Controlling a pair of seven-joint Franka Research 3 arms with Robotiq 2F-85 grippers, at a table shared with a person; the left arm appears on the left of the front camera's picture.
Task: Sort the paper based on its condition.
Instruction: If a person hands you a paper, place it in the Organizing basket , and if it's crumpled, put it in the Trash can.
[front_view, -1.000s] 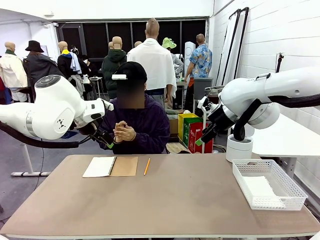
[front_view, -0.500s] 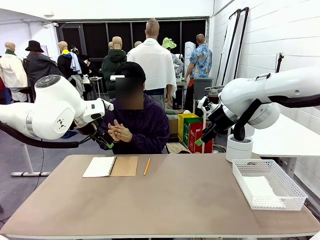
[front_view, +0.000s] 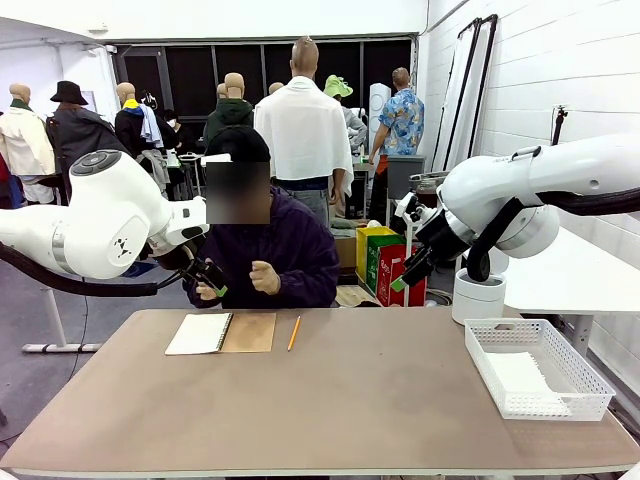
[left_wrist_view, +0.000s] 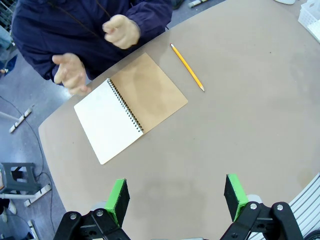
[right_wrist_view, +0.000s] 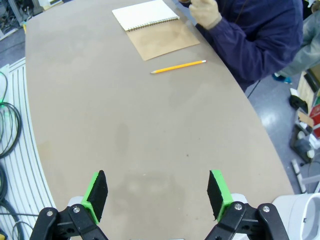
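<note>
Left gripper (left_wrist_view: 175, 196), right gripper (right_wrist_view: 156, 194): both jaws wide apart, empty, above table (front_view: 350, 400). Paper (front_view: 522, 376) flat in basket (front_view: 560, 407), lower right. Risk: pinch crumples thin sheet or snags mesh.

Front camera faced across the counter (front_view: 350, 400) toward the person (front_view: 295, 255), both wrist cameras looked down from well above, all shared notebook (front_view: 205, 334) and pencil (front_view: 294, 333).

The paper (front_view: 522, 377) is plain white sheets, lying flat inside the mesh basket (front_view: 555, 407) over on the robot's right.
</note>
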